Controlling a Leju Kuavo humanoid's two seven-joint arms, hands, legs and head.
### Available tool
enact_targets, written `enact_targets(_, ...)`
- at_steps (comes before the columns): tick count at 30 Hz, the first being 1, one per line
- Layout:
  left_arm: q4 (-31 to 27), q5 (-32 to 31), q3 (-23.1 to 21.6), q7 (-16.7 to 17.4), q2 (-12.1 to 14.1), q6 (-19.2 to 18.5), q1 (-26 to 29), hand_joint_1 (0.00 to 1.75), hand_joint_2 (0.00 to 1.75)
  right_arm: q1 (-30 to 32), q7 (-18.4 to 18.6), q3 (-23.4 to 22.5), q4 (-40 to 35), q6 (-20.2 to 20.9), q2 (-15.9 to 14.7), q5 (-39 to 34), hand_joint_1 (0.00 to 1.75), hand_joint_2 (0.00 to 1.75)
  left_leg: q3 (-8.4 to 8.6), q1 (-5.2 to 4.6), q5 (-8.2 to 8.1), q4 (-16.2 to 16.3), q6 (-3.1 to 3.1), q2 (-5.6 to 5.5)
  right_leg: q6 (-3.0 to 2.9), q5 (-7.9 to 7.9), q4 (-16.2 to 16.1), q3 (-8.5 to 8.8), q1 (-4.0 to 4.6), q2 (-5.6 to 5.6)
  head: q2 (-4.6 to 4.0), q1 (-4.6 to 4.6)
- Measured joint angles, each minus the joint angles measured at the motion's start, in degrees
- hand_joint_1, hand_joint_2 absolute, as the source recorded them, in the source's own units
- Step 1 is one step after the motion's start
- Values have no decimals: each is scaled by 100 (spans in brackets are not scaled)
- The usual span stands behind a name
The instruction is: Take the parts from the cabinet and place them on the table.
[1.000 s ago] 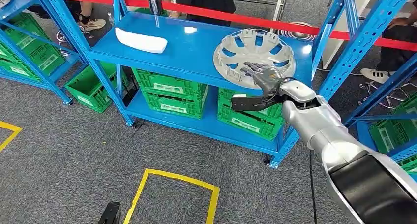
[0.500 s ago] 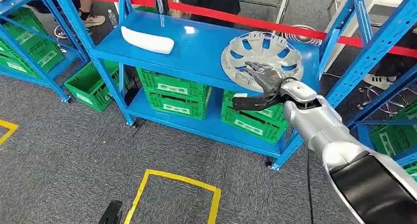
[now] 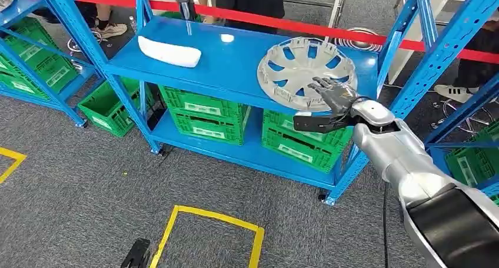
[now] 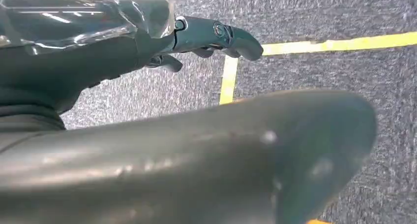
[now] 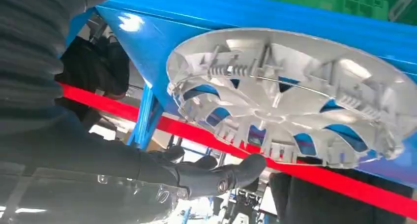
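Moved: right hand (image 3: pixel 336 103) has slid toward the near right edge of the hubcap (image 3: pixel 306 65) since a second ago.
Right hand: fingers spread wide, holding nothing, thumb held out sideways.
Left hand (image 4: pixel 211 37): hangs over carpet, fingers loosely apart, empty.
Hubcap: under the fingertips, lying flat on the shelf.
Risk: fingers may push it away; slick plastic rim.
Look: silver, spoked, clips up.

The right arm (image 3: pixel 406 162) reaches forward, its right hand (image 3: pixel 332 103) spread with fingers apart, thumb held out sideways, holding nothing; the left hand (image 4: pixel 147 51) hangs low, fingers loosely curled, empty
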Motion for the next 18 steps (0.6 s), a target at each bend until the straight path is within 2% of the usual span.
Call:
enact_targets(1,0,-5,0,11,-9,-2,3,0,0,20,0,0,2,0,-5,-4,0,175,-230,2,-119,407,-18,0,-3,-4,2,2,6,6,0,2)
enact_targets(2,0,-11,0,15,-17,-2,4,0,0,47,0,0,2,0,-11,-7,0,175,-352,6,-103,562,-18,1,-11,-11,4,6,12,10,0,2)
enact_targets(3,0,-13,0,22,-20,0,3,0,0,69,0,0,2,-2,-18,-7,0,175,-319,12,61,409,-10,2,-17,-19,4,21,16,17,0,2)
enact_targets(4,0,-13,0,22,-20,0,3,0,0,78,0,0,2,-2,-20,-9,0,175,-161,13,310,33,11,3,-4,-36,4,39,19,27,0,2)
enact_targets(6,0,-13,0,22,-11,0,-1,0,0,70,0,-2,2,-9,-26,-17,0,175,332,8,839,-1003,82,2,15,-66,1,91,24,40,0,2)
enact_targets(7,0,-18,0,22,-4,0,-11,0,0,64,0,-2,2,-9,-33,-20,0,175,469,-25,786,-1212,115,-1,35,-79,1,91,56,44,0,9)
enact_targets(8,0,-29,0,22,-4,0,-20,0,0,60,0,-2,2,-9,-44,-22,0,175,520,-39,757,-1303,142,8,62,-90,9,68,85,47,0,4)
enact_targets(10,-2,-55,0,26,-2,4,-18,0,0,104,0,-2,2,-11,-57,-22,0,175,514,-60,745,-1281,183,11,99,-83,-12,77,72,41,0,7)
enact_targets(11,-2,-55,0,26,-4,7,-20,0,0,103,0,-2,0,-13,-63,-22,0,175,531,-62,764,-1315,220,11,142,-83,-27,87,77,41,0,7)
enact_targets(12,-9,-55,0,26,-7,9,-22,0,0,106,0,-9,-4,-15,-77,-24,0,175,593,0,807,-1410,278,22,159,-134,31,30,63,23,0,7)
enact_targets(13,-13,-57,0,26,-17,13,-37,0,0,92,-2,-11,-4,-17,-79,-24,0,175,619,-17,813,-1437,303,18,157,-220,224,-51,69,14,0,17)
enact_targets(14,-13,-63,2,26,-26,22,-56,0,0,77,-9,-15,-4,-17,-87,-26,0,175,617,-20,812,-1436,331,16,124,-391,638,-264,67,13,0,15)
enact_targets(15,-13,-63,7,26,-31,28,-58,0,0,86,-9,-20,-2,-15,-92,-26,0,175,617,-21,810,-1436,333,11,102,-588,1169,-536,67,14,0,18)
enact_targets(16,-13,-63,11,26,-37,35,-54,0,0,112,-15,-22,0,-15,-94,-24,0,175,617,-22,806,-1434,339,7,103,-742,1650,-792,67,13,0,18)
enact_targets(17,-13,-61,17,26,-39,37,-44,0,0,146,-17,-22,2,-15,-94,-22,0,175,617,-22,801,-1429,342,4,131,-799,1956,-970,65,12,0,20)
enact_targets(18,-13,-61,24,26,-44,42,-40,0,0,177,-17,-22,2,-15,-90,-20,0,175,625,-22,796,-1429,338,0,176,-738,1933,-1001,50,11,0,18)
